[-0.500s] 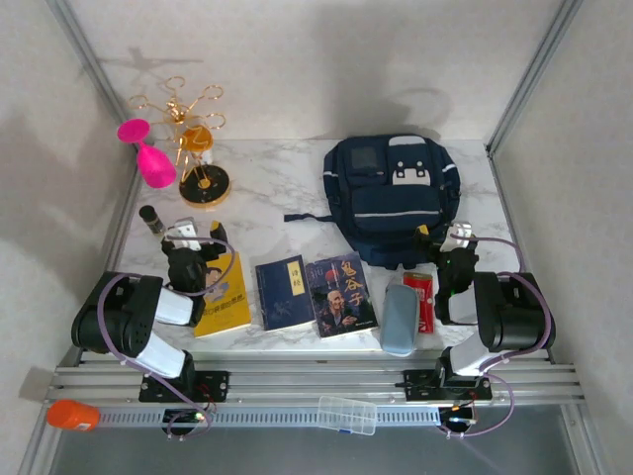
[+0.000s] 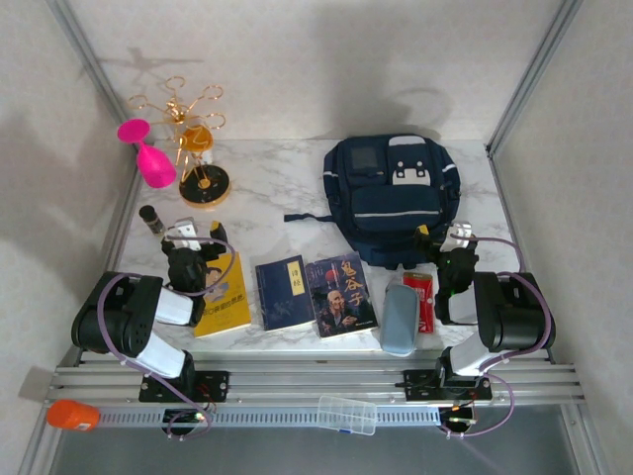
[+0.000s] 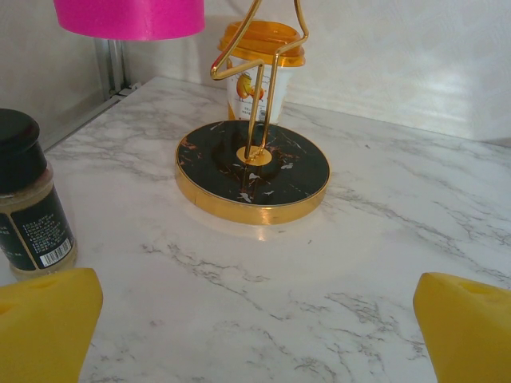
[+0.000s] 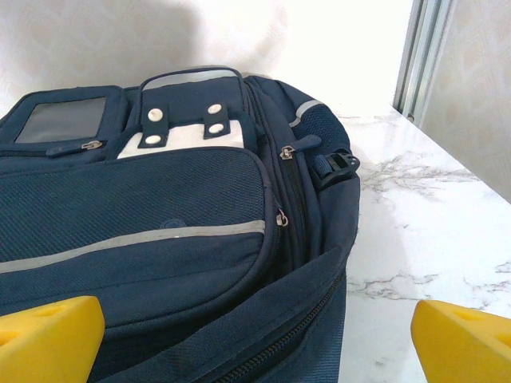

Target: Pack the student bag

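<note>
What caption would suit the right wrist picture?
The open right gripper faces the student bag on the marble table.

A gold-rimmed black stand base (image 3: 252, 171) sits on the marble worktop (image 3: 375, 263), orange-lidded cup (image 3: 259, 68) behind, dark-capped jar (image 3: 28, 199) left (left pincer (image 3: 255, 329) spread wide).

The student bag (image 4: 160, 207) is cropped left and below, perhaps half.

Student bag (image 4: 160, 231) matt woven navy cloth; table (image 3: 335, 263) glossy marbled; stand base (image 3: 252, 169) polished gold-rimmed black.
</note>
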{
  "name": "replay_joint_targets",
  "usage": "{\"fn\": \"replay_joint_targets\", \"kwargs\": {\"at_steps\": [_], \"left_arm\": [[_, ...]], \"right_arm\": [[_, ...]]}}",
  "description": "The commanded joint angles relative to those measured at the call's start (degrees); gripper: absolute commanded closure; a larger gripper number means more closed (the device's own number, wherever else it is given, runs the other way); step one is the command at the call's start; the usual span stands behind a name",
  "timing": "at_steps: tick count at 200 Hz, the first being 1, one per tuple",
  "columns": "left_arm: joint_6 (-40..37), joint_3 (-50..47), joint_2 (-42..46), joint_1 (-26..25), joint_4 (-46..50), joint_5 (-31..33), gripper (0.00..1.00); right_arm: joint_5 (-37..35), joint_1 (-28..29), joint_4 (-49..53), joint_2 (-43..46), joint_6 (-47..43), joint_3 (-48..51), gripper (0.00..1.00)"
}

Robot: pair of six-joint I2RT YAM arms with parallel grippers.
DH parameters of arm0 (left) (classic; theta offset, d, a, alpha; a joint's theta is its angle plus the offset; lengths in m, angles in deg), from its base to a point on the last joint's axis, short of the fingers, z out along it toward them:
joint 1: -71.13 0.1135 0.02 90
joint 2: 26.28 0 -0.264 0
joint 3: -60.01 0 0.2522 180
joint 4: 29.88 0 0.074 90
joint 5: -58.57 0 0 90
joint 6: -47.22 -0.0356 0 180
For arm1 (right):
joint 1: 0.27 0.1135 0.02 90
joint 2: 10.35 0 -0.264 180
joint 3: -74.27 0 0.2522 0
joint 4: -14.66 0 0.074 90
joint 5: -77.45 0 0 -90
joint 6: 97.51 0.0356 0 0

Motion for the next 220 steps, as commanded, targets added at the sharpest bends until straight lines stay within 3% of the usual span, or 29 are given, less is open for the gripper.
{"fn": "replay_joint_targets", "kwargs": {"at_steps": [1,141,220], "left_arm": [[-0.46,0.92,0.11,0.38,-0.93,-1.07,0.01],[-0.30,0.95,0.33,0.37,-0.79,-0.91,0.01],[0.64,7.41,13.13,0.38,22.32,-5.65,0.01]], "right_arm": [[0.63,0.28,-1.83,-0.08,-0.68,-0.84,0.01],[0.85,0.22,-2.02,0.09,-0.77,-0.68,0.01],[-3.92,0.15,7.82,9.17,1.78,-1.53,0.01]]}}
